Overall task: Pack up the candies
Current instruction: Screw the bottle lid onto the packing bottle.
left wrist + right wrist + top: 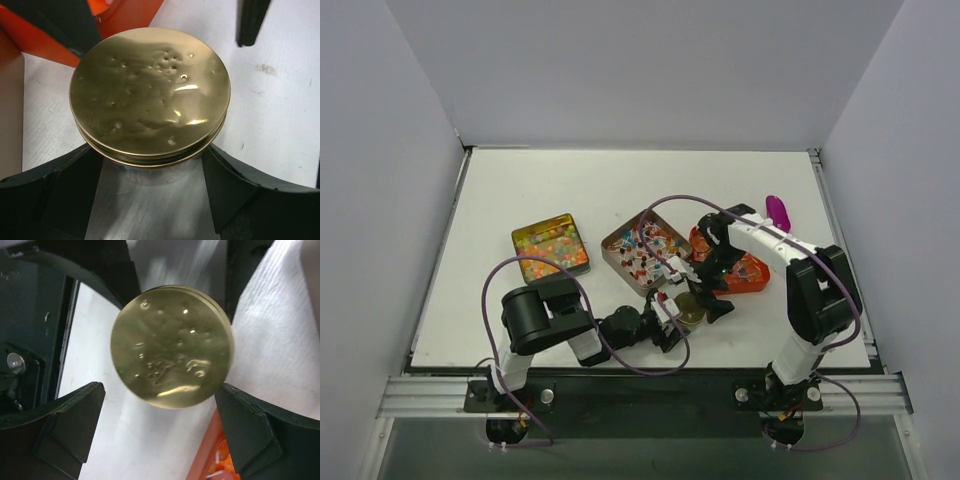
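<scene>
Near the table's near edge, right of centre, the left end effector (152, 160) looks clamped on the metal jar (150, 205), probably to steady it. The right end effector (160, 390) hangs spread wide over the gold lid (172, 347), gripping nothing. The candies (550, 243) lie further back, in two open tins (608, 250) and an orange tray (765, 276)
</scene>
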Controlling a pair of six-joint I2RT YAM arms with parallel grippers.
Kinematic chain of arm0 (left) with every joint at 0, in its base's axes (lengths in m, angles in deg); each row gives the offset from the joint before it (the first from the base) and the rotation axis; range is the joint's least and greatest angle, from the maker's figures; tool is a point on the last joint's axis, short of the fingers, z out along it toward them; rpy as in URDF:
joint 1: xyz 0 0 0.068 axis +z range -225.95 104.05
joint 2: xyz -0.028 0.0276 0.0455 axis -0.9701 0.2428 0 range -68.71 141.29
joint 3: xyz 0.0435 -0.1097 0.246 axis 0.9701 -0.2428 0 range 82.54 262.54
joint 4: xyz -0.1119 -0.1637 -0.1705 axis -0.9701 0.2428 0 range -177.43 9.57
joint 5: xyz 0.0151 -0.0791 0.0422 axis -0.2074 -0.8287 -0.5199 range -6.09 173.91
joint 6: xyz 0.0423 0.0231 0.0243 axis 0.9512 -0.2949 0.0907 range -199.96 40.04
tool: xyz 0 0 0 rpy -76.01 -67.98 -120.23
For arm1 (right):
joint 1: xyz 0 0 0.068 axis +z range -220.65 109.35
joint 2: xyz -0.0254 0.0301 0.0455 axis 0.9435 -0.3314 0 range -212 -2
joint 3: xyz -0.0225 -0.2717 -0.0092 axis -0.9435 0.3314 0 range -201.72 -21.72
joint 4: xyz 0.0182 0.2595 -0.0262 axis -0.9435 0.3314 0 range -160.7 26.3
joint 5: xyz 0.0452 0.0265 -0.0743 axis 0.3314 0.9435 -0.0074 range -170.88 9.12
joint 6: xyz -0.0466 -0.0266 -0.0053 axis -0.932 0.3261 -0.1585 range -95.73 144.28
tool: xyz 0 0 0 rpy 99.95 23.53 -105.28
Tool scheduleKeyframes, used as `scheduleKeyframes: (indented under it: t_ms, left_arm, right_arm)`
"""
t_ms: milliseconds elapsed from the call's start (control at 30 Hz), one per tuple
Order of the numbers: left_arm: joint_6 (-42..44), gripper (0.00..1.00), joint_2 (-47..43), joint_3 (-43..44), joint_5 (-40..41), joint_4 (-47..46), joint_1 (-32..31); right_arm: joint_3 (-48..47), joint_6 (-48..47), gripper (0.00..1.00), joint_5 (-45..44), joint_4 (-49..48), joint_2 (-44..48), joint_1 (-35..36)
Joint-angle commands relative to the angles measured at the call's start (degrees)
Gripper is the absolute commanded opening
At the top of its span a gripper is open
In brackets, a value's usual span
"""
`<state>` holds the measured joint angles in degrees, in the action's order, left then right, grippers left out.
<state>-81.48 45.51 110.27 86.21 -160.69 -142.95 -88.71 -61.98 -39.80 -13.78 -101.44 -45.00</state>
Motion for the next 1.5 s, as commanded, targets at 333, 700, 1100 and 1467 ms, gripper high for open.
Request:
scheduleKeyframes:
  t_ms: [333,700,1100,1467]
  left_arm:
    - [-4.0,0.00,2.7,-3.1,-0.9,17.9,-0.1]
    - [-3.5,0.00,2.6,-2.9,-1.3,18.6,-1.2]
    - [-3.6,0.00,2.7,-2.6,-1.2,19.1,-1.2]
    - [-4.4,0.00,2.6,-2.9,-1.1,19.0,-0.6]
  right_arm:
    - [10.0,6.7,1.00,-8.3,2.7,13.5,0.3]
    - [0.6,7.2,1.00,-9.4,-0.8,10.1,-5.4]
    - [-4.1,1.6,1.00,3.4,0.6,4.0,3.1]
    - [-1.8,1.8,1.00,1.3,1.3,2.0,4.1]
